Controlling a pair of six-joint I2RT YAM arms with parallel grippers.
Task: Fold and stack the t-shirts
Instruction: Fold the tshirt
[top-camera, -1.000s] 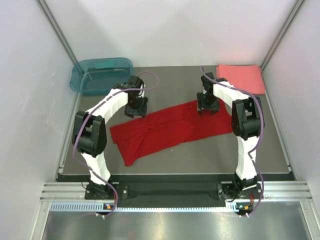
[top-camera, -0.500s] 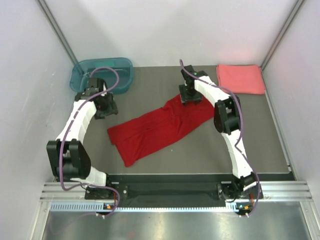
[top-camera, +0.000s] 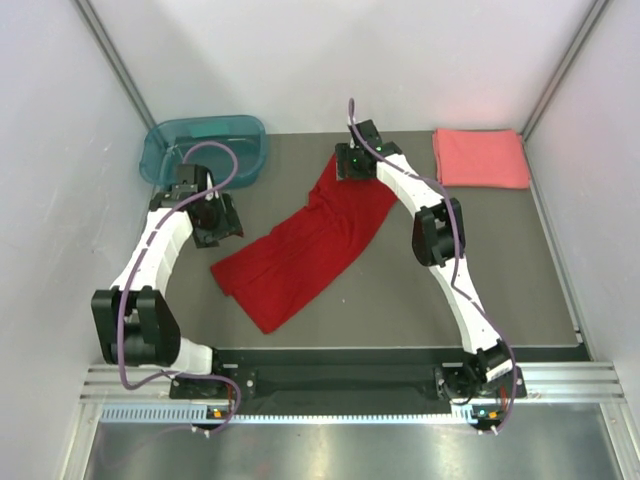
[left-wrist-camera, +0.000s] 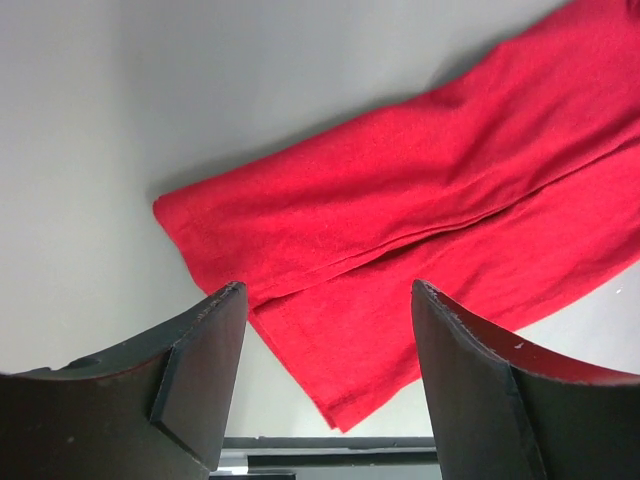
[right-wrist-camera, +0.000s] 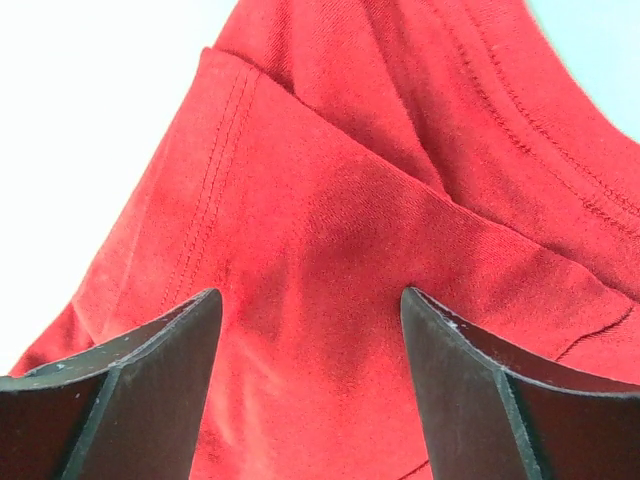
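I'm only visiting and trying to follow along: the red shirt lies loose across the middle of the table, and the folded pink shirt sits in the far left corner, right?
Not quite. The folded pink shirt sits in the far right corner; the far left corner holds the teal tub. The red shirt does lie loose across the middle of the table. The top external view shows this.
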